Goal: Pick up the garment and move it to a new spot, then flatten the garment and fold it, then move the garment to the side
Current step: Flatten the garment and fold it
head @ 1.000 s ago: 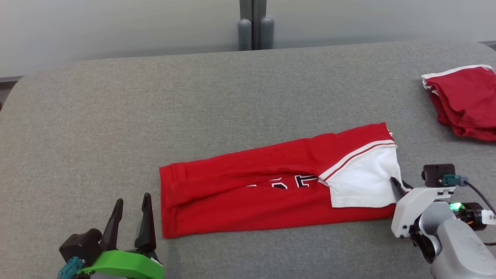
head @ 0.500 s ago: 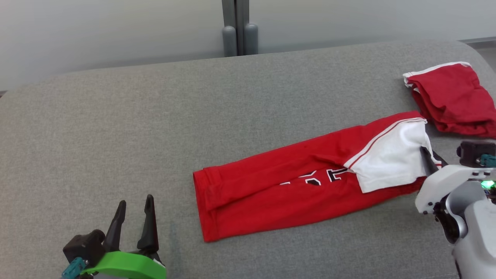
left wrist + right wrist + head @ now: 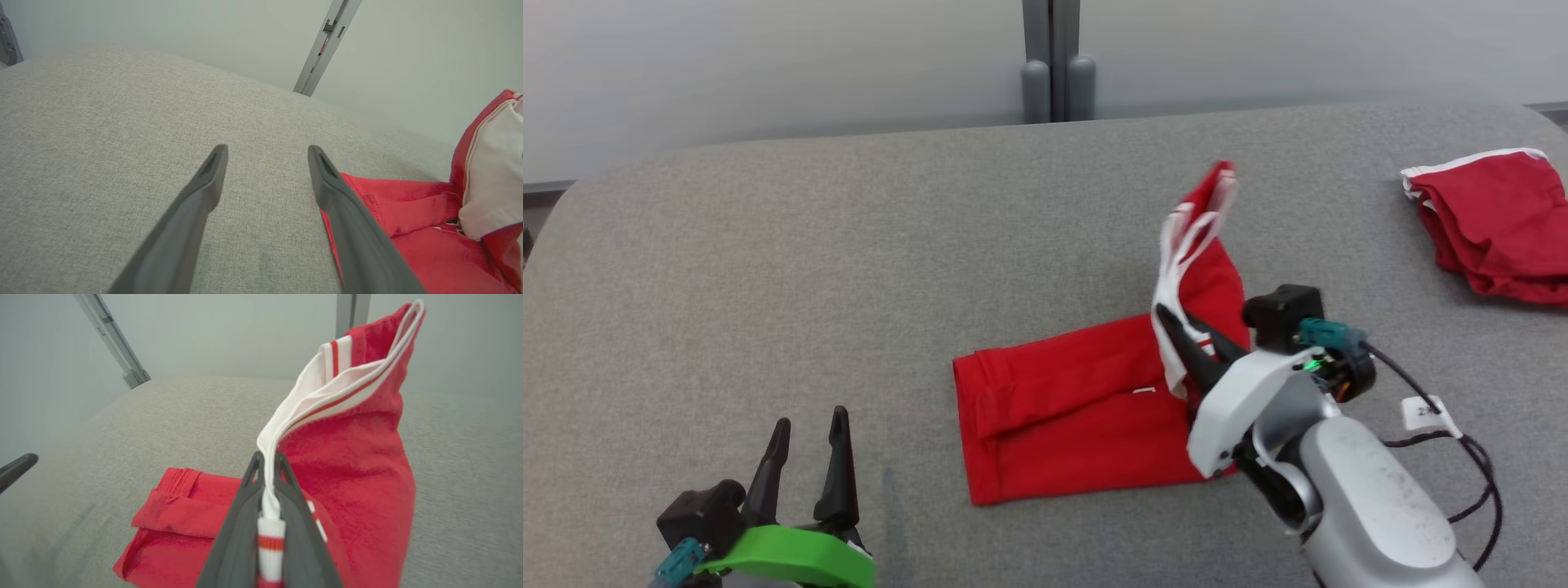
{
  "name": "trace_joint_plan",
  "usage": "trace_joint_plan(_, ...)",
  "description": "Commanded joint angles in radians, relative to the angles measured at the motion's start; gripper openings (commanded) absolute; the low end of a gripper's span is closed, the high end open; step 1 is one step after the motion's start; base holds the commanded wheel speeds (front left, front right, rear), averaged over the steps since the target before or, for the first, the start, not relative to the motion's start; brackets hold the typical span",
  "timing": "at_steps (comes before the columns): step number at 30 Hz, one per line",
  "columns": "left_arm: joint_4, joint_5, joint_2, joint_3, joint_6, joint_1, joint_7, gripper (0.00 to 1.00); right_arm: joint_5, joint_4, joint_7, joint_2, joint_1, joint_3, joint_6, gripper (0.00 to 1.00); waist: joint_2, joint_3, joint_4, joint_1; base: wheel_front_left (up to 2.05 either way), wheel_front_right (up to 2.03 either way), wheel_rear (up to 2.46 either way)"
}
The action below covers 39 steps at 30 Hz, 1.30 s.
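Note:
The garment (image 3: 1062, 425) is a red shirt with white, red-striped trim, folded into a long strip on the grey table (image 3: 849, 269). Its right end (image 3: 1205, 245) stands lifted off the table. My right gripper (image 3: 1172, 322) is shut on the white trim of that end; the right wrist view shows the fabric (image 3: 355, 449) pinched between the two fingers of that gripper (image 3: 267, 457). My left gripper (image 3: 805, 425) hovers open at the lower left, apart from the garment's left edge. In the left wrist view, the open left gripper (image 3: 265, 151) has bare table between its fingers, with the garment (image 3: 408, 204) to its right.
A second red garment with white trim (image 3: 1494, 220) lies bunched at the table's far right edge. A grey post (image 3: 1058, 61) stands behind the table against a pale wall. Bare grey tabletop spreads to the left and behind the shirt.
My right gripper has lifted the garment's right end and carried it leftward, so that end now stands up over the strip. The head camera shifted. The left gripper stayed open and still.

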Motion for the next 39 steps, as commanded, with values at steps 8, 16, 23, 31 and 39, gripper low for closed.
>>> trace_joint_plan(8,0.009,0.006,-0.013,-0.001,-0.014,-0.036,-0.003,1.0,0.064,0.056,0.016,0.018,-0.03,0.224,-0.001,0.0,0.0,0.012,0.058,0.0,0.0,0.0,0.0)
trace_joint_plan(16,0.019,0.014,-0.024,0.015,-0.023,-0.039,-0.003,1.0,0.138,0.152,-0.015,0.02,-0.059,0.345,-0.001,0.0,0.0,0.019,0.074,0.0,0.0,0.0,0.0)
trace_joint_plan(23,0.025,0.024,-0.03,0.017,-0.029,-0.044,-0.003,1.0,0.214,0.188,-0.061,0.021,-0.093,0.443,-0.001,1.0,0.0,0.02,0.066,0.0,0.0,0.0,0.0)
trace_joint_plan(31,0.036,0.042,-0.038,-0.013,-0.041,-0.061,-0.003,1.0,0.261,0.2,-0.172,0.02,-0.137,0.454,-0.001,1.0,0.0,0.002,0.053,0.0,0.0,0.0,0.0)
trace_joint_plan(39,0.042,0.069,-0.039,-0.037,-0.042,-0.065,-0.003,1.0,0.119,0.275,-0.313,0.02,-0.136,0.258,-0.001,1.0,0.0,-0.039,0.025,0.0,0.0,0.0,0.0)
